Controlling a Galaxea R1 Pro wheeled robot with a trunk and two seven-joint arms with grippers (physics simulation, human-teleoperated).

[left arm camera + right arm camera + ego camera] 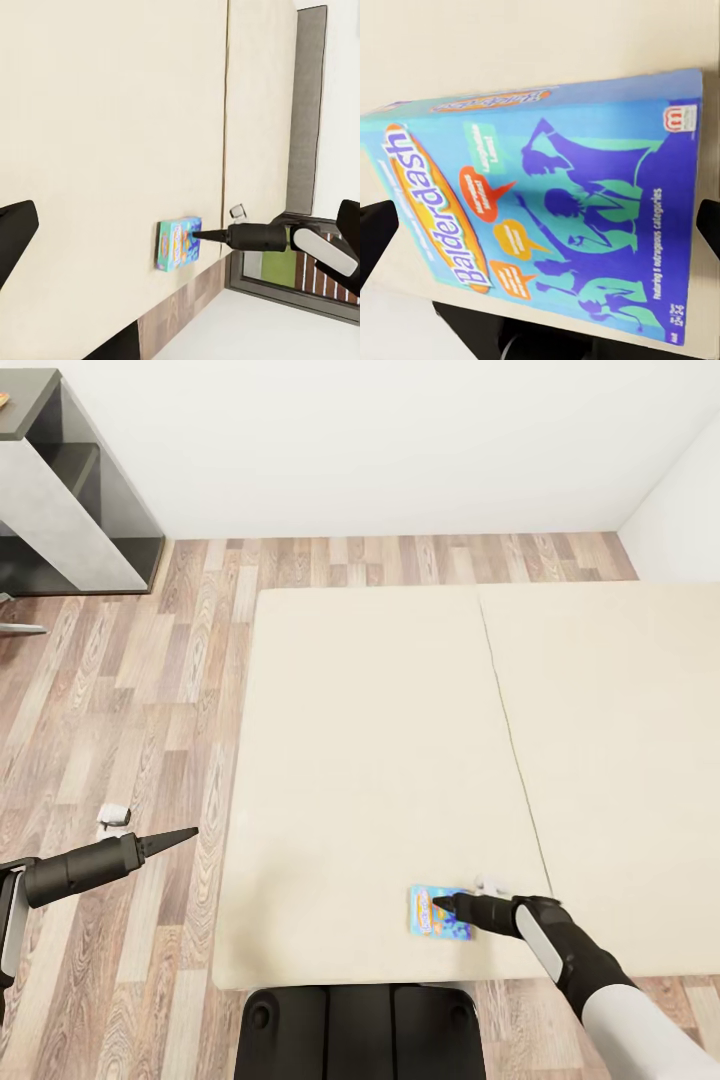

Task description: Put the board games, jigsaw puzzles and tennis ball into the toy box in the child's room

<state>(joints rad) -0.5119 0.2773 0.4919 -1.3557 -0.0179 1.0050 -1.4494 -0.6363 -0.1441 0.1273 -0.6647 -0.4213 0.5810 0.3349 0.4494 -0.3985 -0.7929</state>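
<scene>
My right jaws are down at the blue board game and look like one thin point over it in the head view. From my right wrist I see the box very close, with a dark finger past one side of it and a dark tip past the other side. So the jaws look spread wider than the box, one finger on each side. I think they are not squeezing it yet.

The box lies flat on the bed, near the bed's close edge, at about five o'clock in the head view. It says "Balderdash" on its face. My left wrist sees it too, a small blue box with my right arm's tip touching its side.

My left jaws hang over the wood floor, out at eight o'clock, well apart from the bed. They are wide open and hold nothing.

Far off at ten o'clock is the end of the counter, grey and dark.

I think the step now is picking up this first game from the bed. Next I should close my right jaws on the box's two sides, then lift it straight up. The box is wide and smooth, so I must grip evenly or it may tip or slip out.
</scene>
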